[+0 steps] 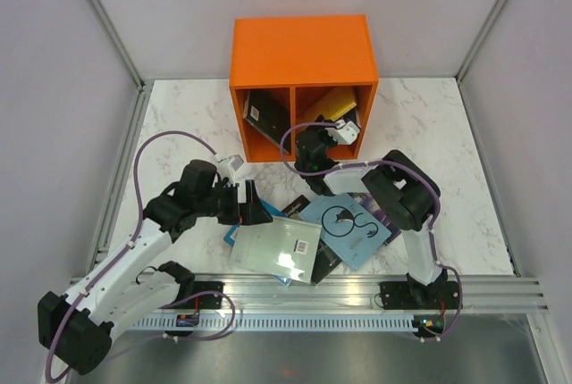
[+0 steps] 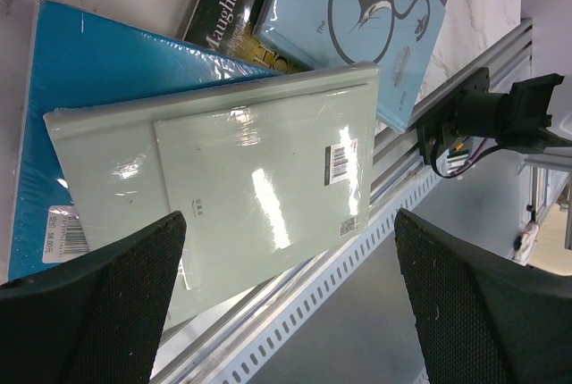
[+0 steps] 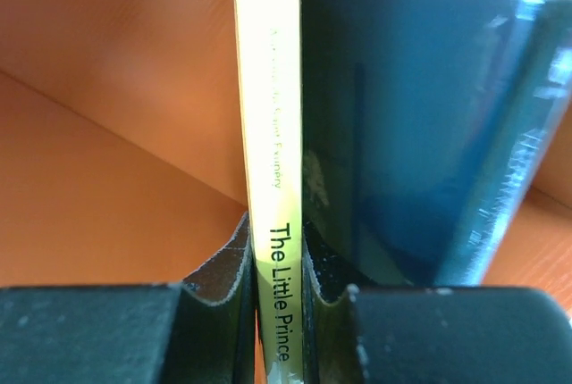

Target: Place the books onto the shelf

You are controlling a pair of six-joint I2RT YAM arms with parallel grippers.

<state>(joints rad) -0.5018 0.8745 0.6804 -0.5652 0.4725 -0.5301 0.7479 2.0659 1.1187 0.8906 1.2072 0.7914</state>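
Your right gripper (image 1: 345, 130) is reaching into the right compartment of the orange shelf (image 1: 299, 45), and its fingers (image 3: 223, 263) are clamped on the spine of the yellow book (image 3: 268, 134) (the title reads "The Little Prince"). In the right wrist view the spine runs straight up from between the pads. Just to its right is a dark teal book (image 3: 411, 134), with orange walls behind both. You cannot tell from that view whether the two covers touch. From above, the yellow book (image 1: 329, 103) leans at a slant inside that compartment. In the left compartment a dark book (image 1: 262, 121) leans against the wall.

Your left gripper (image 1: 250, 204) hangs over the pile on the marble table (image 1: 188, 116), jaws spread wide with nothing between them. Below it, a pale green book (image 2: 241, 179) lies on top, barcode side up. It overlaps a bright blue book (image 2: 107, 62) and a black book (image 2: 228, 9) marked "Maugham". A light blue book (image 2: 366, 18) with a swordfish drawing lies across the black one, near the rail at the table's front edge.
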